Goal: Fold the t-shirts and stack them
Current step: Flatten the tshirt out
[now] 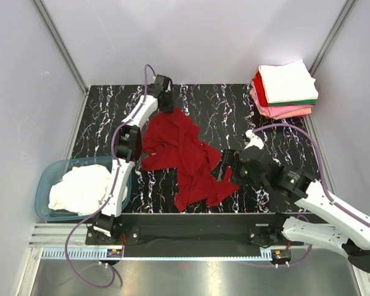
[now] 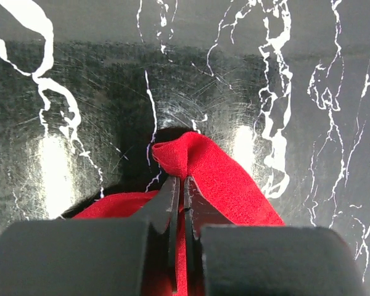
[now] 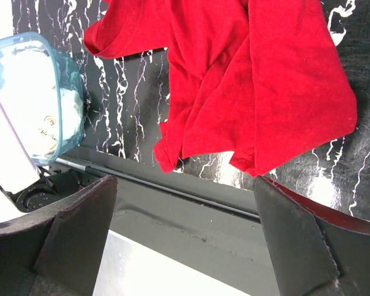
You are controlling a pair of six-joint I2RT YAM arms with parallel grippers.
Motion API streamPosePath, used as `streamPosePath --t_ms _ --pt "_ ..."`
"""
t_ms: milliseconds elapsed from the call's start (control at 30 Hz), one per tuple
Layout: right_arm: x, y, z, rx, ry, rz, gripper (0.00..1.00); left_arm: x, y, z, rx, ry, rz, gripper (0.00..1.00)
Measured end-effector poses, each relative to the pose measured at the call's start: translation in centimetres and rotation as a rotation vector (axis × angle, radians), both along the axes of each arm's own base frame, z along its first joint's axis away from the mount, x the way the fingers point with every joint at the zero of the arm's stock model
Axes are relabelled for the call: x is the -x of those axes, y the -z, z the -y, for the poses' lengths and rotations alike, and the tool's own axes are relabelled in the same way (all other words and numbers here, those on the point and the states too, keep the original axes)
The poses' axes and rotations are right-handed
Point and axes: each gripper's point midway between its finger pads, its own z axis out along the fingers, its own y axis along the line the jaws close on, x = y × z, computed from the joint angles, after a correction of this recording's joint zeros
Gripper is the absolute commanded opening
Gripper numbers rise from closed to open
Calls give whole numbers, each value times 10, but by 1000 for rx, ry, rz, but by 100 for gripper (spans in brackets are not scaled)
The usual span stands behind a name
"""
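Note:
A dark red t-shirt (image 1: 184, 153) lies crumpled across the middle of the black marbled table (image 1: 105, 123). My left gripper (image 1: 166, 102) is at the shirt's far corner. In the left wrist view that gripper (image 2: 180, 180) is shut on a pinched fold of the red shirt (image 2: 219, 172). My right gripper (image 1: 226, 168) hovers at the shirt's near right side, jaws wide open. In the right wrist view the right gripper (image 3: 184, 185) has nothing between its fingers, and the shirt's hem (image 3: 253, 92) lies just beyond them. A folded stack of t-shirts (image 1: 285, 90), white on top, sits at the back right.
A teal tub (image 1: 46, 179) holding crumpled white shirts (image 1: 80, 188) stands at the near left, and its rim (image 3: 71, 68) shows in the right wrist view. Grey walls with metal frame posts close in the table on three sides. A dark rail (image 3: 191, 191) runs along the table's near edge.

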Motion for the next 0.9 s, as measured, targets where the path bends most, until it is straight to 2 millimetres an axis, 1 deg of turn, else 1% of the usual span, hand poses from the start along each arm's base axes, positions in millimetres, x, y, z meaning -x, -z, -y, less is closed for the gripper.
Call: streamPosePath --t_ms 133,167,200,267,333,367,400,467,500,533,600,667,700,733,800,833,867,900 --pt "-2 4 -1 15 2 -4 100 0 -1 1 3 16 5 0" --pt "-2 5 -2 19 1 -7 98 0 -2 0 5 17 8 0" --pt "-3 8 -3 28 0 -14 93 2 -3 -1 2 19 4 0" --pt "-6 17 -11 47 -10 -41 91 11 -8 -5 -7 19 -19 0" --pt "-8 31 -21 69 -26 -85 90 23 -25 -12 -12 12 -33 0" --pt "-8 43 -28 92 -34 -119 90 28 -40 -18 -13 5 -28 0" --pt "-8 54 -34 114 -41 -146 90 32 -62 -24 -10 -5 -9 0" --pt "-5 82 -45 178 -60 -207 90 36 -113 -39 3 -29 60 0" --pt "-2 94 -50 207 -70 -234 90 40 -151 -49 17 -45 120 0" --pt "3 105 -53 229 -81 -259 89 44 -181 -57 26 -58 170 0" --pt "8 115 -59 248 -96 -284 88 57 -255 -77 50 -84 306 0" --pt "11 118 -67 245 -110 -284 88 75 -314 -96 57 -109 421 0" --pt "17 119 -73 250 -131 -284 88 83 -336 -104 56 -118 465 0" --pt "20 118 -81 255 -151 -284 88 91 -353 -110 54 -124 502 0" --pt "28 116 -104 261 -198 -278 88 101 -369 -116 46 -126 536 0" --pt "31 115 -115 259 -220 -272 88 104 -369 -118 40 -124 536 0" --pt "35 115 -128 255 -243 -265 88 106 -363 -118 34 -121 523 0" --pt "38 115 -138 254 -263 -261 88 106 -353 -119 25 -118 498 0"
